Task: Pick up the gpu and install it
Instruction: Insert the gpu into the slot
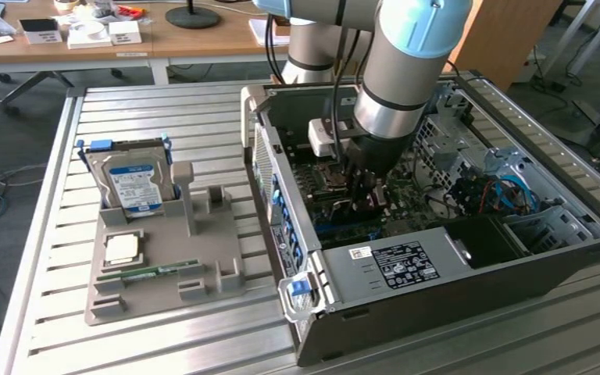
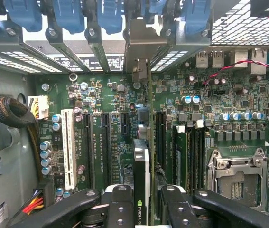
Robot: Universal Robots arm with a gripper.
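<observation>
Grip: your gripper [image 2: 141, 209] is clamped on the gpu [image 2: 142, 161], edge-on above the motherboard [image 2: 101, 95].
Handling: light, stiff, fragile; hold the edges.

We see a worktop [image 1: 50, 234] of ribbed, dull-silver metal slats. The computer case [image 1: 550, 258] is grey sheet metal, partly perforated, with glossy blue plastic clips [image 2: 68, 14]. The motherboard [image 2: 110, 95] is matt green. The gpu [image 2: 143, 180] shows a black plastic cooler and a bright metal bracket between the matt black pincer [image 2: 142, 209] fingers.
</observation>
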